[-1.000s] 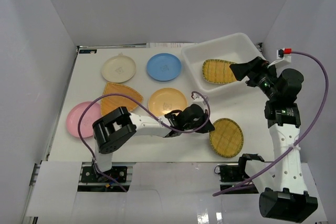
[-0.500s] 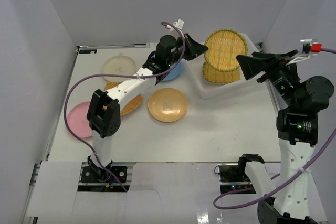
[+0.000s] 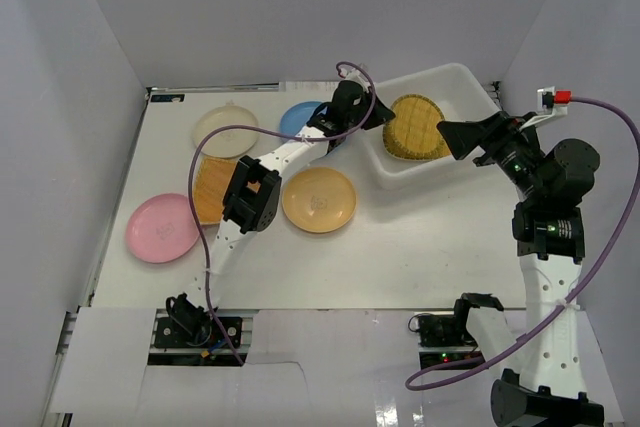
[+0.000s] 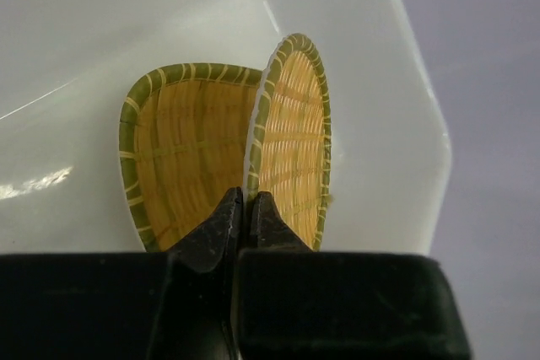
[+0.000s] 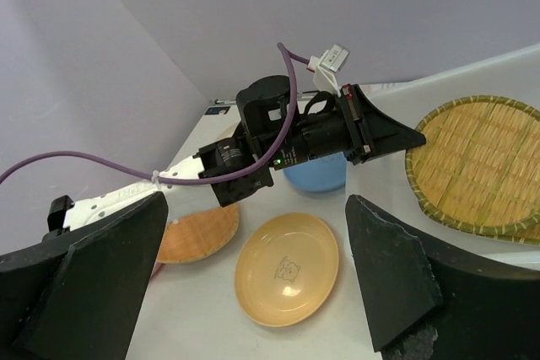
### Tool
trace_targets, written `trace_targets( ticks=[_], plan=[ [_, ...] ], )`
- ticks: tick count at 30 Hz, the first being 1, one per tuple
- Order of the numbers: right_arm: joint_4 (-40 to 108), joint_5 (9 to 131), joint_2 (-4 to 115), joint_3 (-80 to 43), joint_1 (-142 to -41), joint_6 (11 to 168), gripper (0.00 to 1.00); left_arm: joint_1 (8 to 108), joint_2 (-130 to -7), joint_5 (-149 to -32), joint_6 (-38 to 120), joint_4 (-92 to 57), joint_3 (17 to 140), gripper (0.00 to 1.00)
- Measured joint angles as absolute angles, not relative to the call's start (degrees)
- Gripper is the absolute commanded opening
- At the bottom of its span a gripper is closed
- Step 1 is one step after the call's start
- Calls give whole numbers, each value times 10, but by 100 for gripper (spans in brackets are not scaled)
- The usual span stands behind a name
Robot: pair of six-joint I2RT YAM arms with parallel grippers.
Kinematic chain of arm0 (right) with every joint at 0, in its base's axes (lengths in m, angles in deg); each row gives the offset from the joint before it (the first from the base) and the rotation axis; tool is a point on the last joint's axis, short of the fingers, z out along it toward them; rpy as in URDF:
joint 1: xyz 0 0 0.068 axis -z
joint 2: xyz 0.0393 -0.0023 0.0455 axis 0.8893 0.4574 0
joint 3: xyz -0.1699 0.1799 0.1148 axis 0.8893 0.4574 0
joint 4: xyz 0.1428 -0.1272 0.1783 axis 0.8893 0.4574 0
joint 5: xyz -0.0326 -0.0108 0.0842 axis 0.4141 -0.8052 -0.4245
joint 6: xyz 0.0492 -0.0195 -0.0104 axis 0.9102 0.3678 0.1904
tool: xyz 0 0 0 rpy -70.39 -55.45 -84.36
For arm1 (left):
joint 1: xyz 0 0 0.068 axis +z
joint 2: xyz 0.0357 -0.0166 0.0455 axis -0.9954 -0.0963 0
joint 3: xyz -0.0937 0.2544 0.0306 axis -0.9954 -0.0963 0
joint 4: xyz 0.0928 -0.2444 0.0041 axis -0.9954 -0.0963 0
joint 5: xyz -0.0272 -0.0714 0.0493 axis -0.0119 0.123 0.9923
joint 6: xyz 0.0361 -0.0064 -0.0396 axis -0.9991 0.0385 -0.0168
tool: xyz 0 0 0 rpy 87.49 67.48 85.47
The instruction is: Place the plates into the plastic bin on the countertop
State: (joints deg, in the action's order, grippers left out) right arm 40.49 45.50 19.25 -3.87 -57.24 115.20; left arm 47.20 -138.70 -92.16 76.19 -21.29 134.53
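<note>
Your left pincer (image 4: 249,208) clamps the round woven tray (image 4: 291,137) by its rim above the bin (image 4: 380,82); it seems light and stiff. Your right pincer (image 5: 257,200) gapes empty.

White bench (image 3: 430,237), grey walls on three sides. Back left on it: cream plate (image 3: 225,130). Blue plate (image 3: 300,119) near it to the right, only partly visible. Orange-yellow plate (image 3: 319,199) mid-bench, emblem in its centre, lying flat. Woven bamboo tray (image 3: 208,192) left of that, between the cream plate and the pink plate (image 3: 163,228). Pink plate is near the left edge, just beside the tray. White plastic bin (image 3: 452,79) sits at back right corner.
</note>
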Motion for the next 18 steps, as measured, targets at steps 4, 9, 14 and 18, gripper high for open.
trace_targets(
  ticks=[4, 9, 14, 18],
  plan=[
    [399, 455, 187, -23, -572, 1152, 92, 469, -1389, -922, 757, -213, 1350, 74],
    [399, 455, 185, -13, -572, 1152, 91, 468, -1392, -934, 763, -211, 1350, 98],
    [399, 456, 184, -13, -573, 1152, 98, 469, -1389, -953, 761, -213, 1357, 98],
    [400, 462, 184, -13, -573, 1153, 92, 472, -1349, -965, 737, -221, 1360, 98]
  ],
)
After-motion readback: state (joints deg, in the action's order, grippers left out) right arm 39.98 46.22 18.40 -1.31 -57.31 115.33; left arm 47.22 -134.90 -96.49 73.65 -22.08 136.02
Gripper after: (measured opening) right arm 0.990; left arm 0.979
